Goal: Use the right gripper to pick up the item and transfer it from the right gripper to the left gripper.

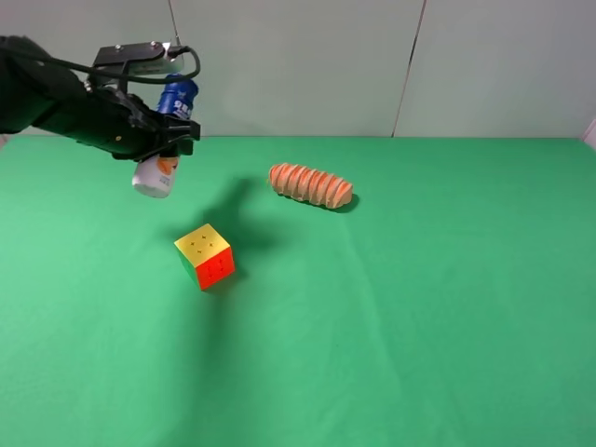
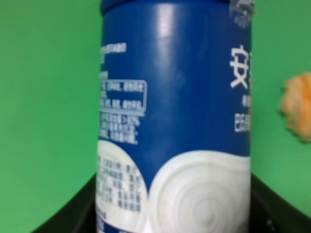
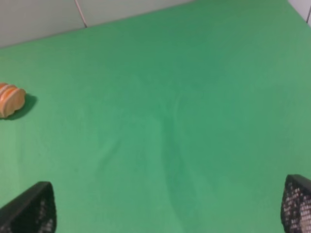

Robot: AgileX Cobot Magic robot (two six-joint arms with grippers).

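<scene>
At the far left of the table, well above the green cloth (image 1: pixel 419 326), the left gripper (image 1: pixel 170 136) is clamped on the bottle (image 1: pixel 155 176), which hangs tilted in the air with its blue cap up toward the wall (image 1: pixel 307 65) and its white base down toward the cloth. In the left wrist view the bottle (image 2: pixel 175 121) fills the frame, with the black fingers (image 2: pixel 73 216) pressed against both sides of its lower part. The right gripper (image 3: pixel 163 208) does not show in the high view; its own camera shows two black tips standing wide apart with only bare cloth between them, so it holds nothing. Judged from this, the pick-up and the handover are both done, and little seems left beyond keeping the grip steady. As for room, the back edge of the table and the wall lie close behind the left gripper, so any move backward looks tight. The puzzle cube (image 1: pixel 205 256) sits on the cloth below and a little toward the middle, and the orange roll (image 1: pixel 311 185) lies further right near the back. Both are well apart from the bottle. The whole right and near part of the cloth shows nothing on it, giving open space there, and the table's far right corner just shows at the frame edge.
</scene>
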